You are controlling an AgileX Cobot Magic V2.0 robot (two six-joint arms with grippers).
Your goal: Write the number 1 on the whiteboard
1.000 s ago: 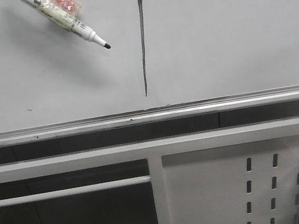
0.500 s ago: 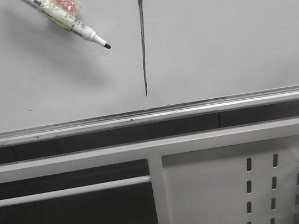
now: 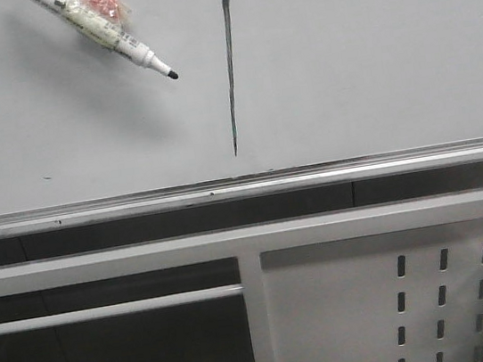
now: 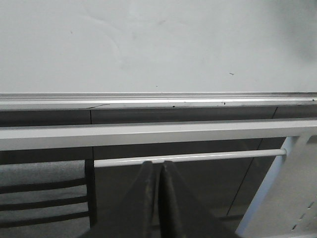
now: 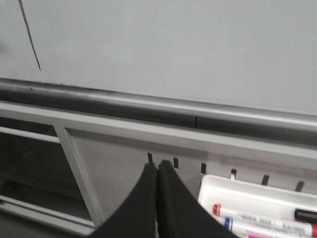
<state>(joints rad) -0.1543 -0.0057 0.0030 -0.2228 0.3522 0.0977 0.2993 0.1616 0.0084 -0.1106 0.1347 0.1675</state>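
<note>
A: What could spoil the thin, dark, slightly slanted marker stroke of the number 1 [image 3: 229,75], blobbed on top and tapering, that sits high on the large, smooth, pale grey-white whiteboard [image 3: 368,55] above its silver metal rail [image 3: 313,175]?

B: Likely a smear. The white, black-tipped marker pen [image 3: 109,36] hangs uncapped near the stroke, its holder out of frame; a drift could dot the board, and fresh ink wipes easily.

A: And the arms?

B: The left gripper [image 4: 157,171] and right gripper [image 5: 157,173] both show matte black fingers pressed together, empty, low beside the frame. The right sits above a white plastic tray [image 5: 237,191] of markers.
</note>
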